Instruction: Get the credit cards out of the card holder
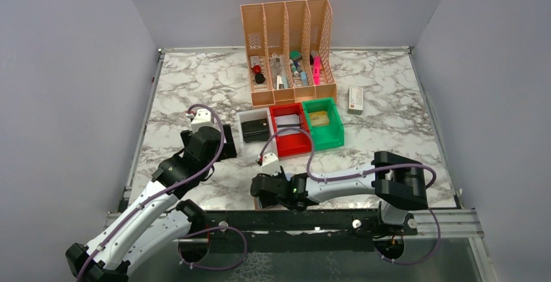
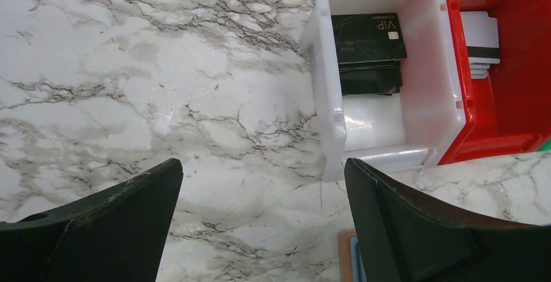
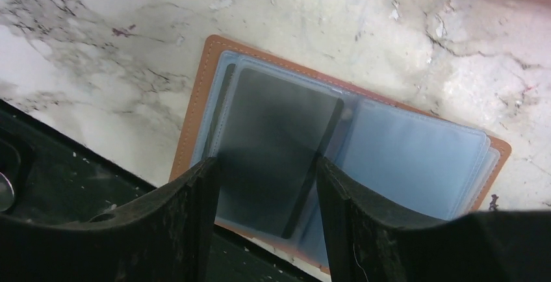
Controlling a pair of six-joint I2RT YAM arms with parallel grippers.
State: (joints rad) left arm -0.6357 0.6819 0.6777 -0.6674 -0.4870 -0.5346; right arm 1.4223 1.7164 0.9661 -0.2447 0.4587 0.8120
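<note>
The card holder [image 3: 184, 132] lies open and flat at the near edge of the counter [image 2: 130, 67], right under the right arm. Its near edge reaches the dark rail there. Clear bluish sleeves [image 3: 416, 158] fan out across its brown border, and 1 dark card [image 3: 273, 132] shows in the left-hand sleeve. Whether the other sleeves hold cards I cannot tell.

The right fingers [image 3: 182, 230] hang just above that card, partly open, with 1 on each long side of it. They hold nothing. The left fingers [image 2: 117, 223] are spread wide and empty over bare counter, just beside the white bin [image 2: 325, 100], where black cards [image 2: 367, 35] are stacked. A red bin [image 2: 513, 119] with pale cards stands against it.

The step in hand looks like the first grip on the dark card, so the task seems to be early. The card is thin and lies flat inside soft plastic, so closing across its width would probably catch the sleeve as well. It would be better to find the sleeve's open end, which these views do not show clearly, and work the card out along its length until an edge stands free. Then pinch only that edge.

The holder is light and may slide or lift with the card. The idle left fingers could come down on the brown border to pin it. A slow pull, kept low and parallel to the counter, should keep the sleeves from folding over.
</note>
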